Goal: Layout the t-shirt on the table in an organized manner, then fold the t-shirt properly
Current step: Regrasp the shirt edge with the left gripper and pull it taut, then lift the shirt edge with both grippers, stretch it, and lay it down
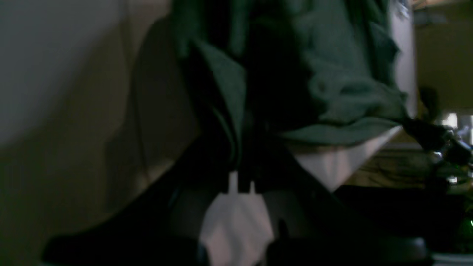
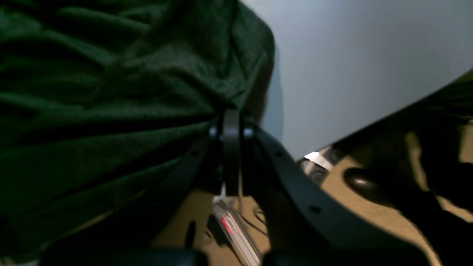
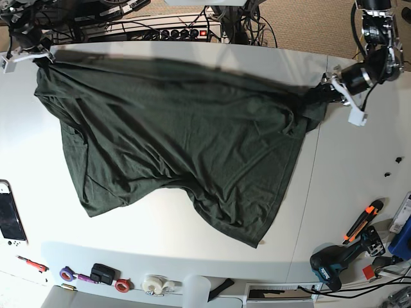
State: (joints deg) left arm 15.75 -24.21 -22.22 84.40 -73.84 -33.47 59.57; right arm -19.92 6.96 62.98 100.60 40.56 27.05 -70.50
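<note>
- Right now the t-shirt point(image 3: 180, 141) is lying spread across the white table point(image 3: 160, 247), stretched between the two arms, with its hem hanging toward the near edge in loose waves.
- Over at the far corner on the base view's left, the right gripper point(image 3: 40, 58) is sitting closed on a corner of the t-shirt; its wrist view is showing the jaws pinched together with green cloth point(image 2: 111, 111) bunching out from them.
- Across on the other side, the left gripper point(image 3: 324, 93) is clamping shut on the opposite corner, where the fabric is gathering into tight folds; from its own wrist view the cloth point(image 1: 332, 74) is draping right over the dark jaws, blurred and dim.
- Looking at edges: the cloth's far edge is running close to the table's back rim, while the seam line point(image 3: 308, 192) is crossing the table just beside the shirt's side nearest the left gripper.
- Bare tabletop is showing along the near side and beyond the seam, so open room is lying mostly there.
- Along the near rim small things are sitting: tape rolls point(image 3: 153, 284), a black clip point(image 3: 101, 273), and a handheld device point(image 3: 11, 215) at the edge.
- Past the seam, an orange-handled tool point(image 3: 363, 220) and a teal-and-black drill point(image 3: 334, 263) are resting well apart from the shirt.
- Any writing on these is too small for me to read.
</note>
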